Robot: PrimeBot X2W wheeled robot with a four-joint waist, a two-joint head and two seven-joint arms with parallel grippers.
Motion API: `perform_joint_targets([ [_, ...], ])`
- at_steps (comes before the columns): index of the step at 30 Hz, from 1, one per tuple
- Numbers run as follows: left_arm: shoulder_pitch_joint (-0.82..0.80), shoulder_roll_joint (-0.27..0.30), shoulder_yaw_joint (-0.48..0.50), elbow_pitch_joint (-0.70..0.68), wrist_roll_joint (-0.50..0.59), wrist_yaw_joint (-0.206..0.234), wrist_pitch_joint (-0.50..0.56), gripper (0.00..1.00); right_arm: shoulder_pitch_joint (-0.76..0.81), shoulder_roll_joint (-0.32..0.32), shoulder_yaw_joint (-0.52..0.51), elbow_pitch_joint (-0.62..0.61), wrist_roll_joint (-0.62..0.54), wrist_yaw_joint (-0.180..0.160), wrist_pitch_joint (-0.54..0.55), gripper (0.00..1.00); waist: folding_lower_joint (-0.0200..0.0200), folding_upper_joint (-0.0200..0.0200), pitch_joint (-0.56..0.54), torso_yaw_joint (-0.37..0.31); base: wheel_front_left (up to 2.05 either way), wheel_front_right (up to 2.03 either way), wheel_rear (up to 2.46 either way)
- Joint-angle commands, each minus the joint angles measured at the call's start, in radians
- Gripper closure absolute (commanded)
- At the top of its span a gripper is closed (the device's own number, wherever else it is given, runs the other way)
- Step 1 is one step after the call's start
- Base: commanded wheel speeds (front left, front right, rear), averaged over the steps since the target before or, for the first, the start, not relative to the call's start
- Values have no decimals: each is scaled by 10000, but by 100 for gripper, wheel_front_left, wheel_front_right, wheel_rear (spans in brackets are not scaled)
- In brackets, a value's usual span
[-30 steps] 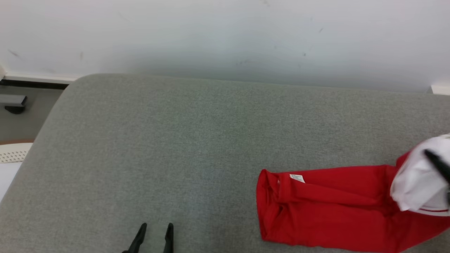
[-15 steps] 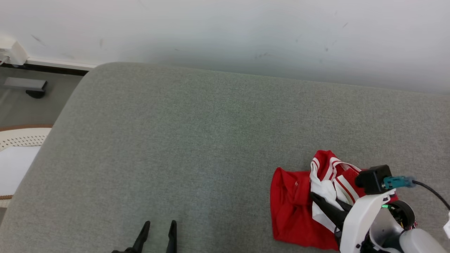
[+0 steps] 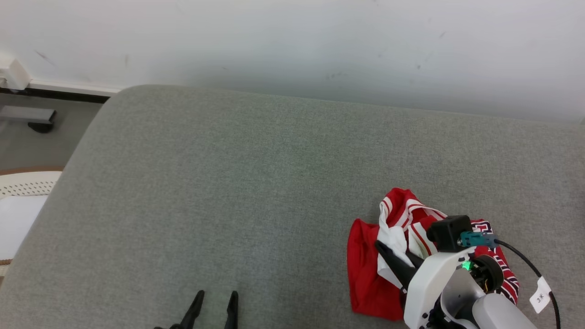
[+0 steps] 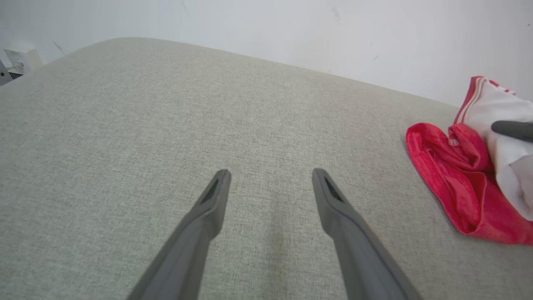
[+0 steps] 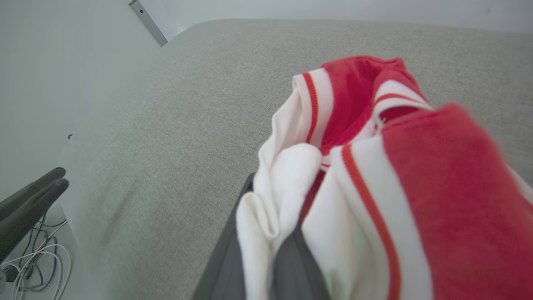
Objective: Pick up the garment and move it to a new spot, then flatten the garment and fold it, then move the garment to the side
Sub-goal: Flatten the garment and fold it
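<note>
The garment [image 3: 365,269], red with white striped trim, lies bunched at the lower right of the grey cushion [image 3: 256,183]. My right gripper [image 3: 383,247] is shut on a white fold of it, holding that fold up over the red part. In the right wrist view, white and red cloth [image 5: 416,187] drapes over my dark fingers [image 5: 222,266]. My left gripper [image 3: 217,295] stands open near the cushion's front edge, well left of the garment. In the left wrist view, that gripper [image 4: 270,175] has only bare cushion between its fingers, and the garment [image 4: 449,183] lies at the right.
A white wall [image 3: 292,41] runs along the cushion's far edge. The cushion's left edge drops to a floor with a white perforated object [image 3: 23,187] and a grey bracket [image 3: 32,119]. Loose cables [image 5: 29,262] lie below the left gripper in the right wrist view.
The head camera has shifted. My right gripper has carried the garment's white part leftward over the red part, so the garment went from stretched out to bunched. The left gripper stays open.
</note>
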State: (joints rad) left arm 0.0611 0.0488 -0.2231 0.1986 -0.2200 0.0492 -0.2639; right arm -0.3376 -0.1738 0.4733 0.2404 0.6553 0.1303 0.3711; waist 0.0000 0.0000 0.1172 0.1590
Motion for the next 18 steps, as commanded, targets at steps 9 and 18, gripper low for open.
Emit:
perform_joint_targets([
  [9,250,37,165,141,-88,20,-2,0,214,629,162,-253,-337,1,-1473,0,0,0,-301,-108,0,0,0],
  [18,577,36,565,14,295,-65,-2,0,1809,-74,-1163,-2514,-836,1,-3044,0,0,0,-942,-801,0,0,0],
])
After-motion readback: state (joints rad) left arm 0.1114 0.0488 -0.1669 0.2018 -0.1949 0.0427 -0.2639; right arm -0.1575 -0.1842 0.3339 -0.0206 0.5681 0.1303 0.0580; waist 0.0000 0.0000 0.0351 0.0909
